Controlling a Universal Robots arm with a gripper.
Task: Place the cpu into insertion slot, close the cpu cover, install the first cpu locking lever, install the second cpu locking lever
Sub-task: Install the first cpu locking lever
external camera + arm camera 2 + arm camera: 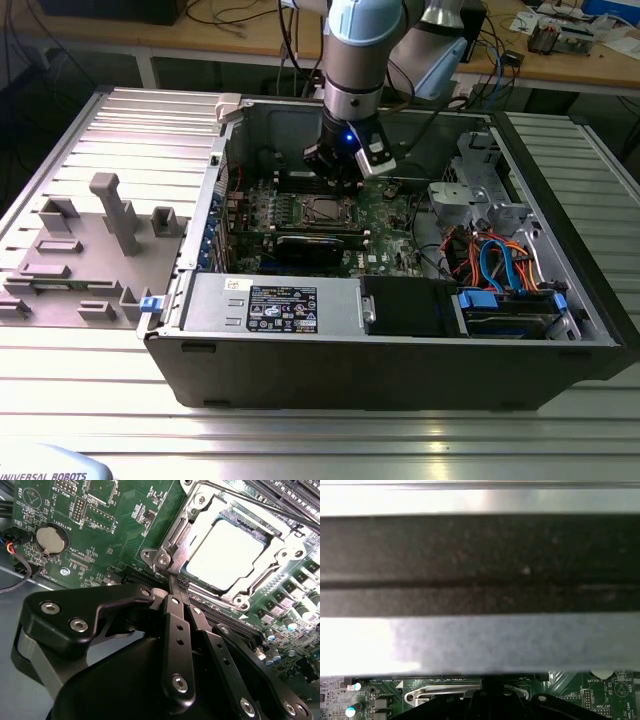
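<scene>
I see an open grey computer case on a ribbed metal table, a coin battery on its board, grey fixture blocks alongside.

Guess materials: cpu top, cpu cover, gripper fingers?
The cpu: probably metal, dull pale silver top with flat, soft glare. The cpu cover: bright bare metal, likely steel, with sharp reflections and stamped edges. Gripper fingers: matte black, possibly anodised metal, silver screws.

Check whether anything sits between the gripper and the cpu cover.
Nothing visible does. In the second wrist view the gripper is right at the corner of the cpu cover, fingers together, with black memory slots beside them. The cover lies closed over the cpu.
</scene>
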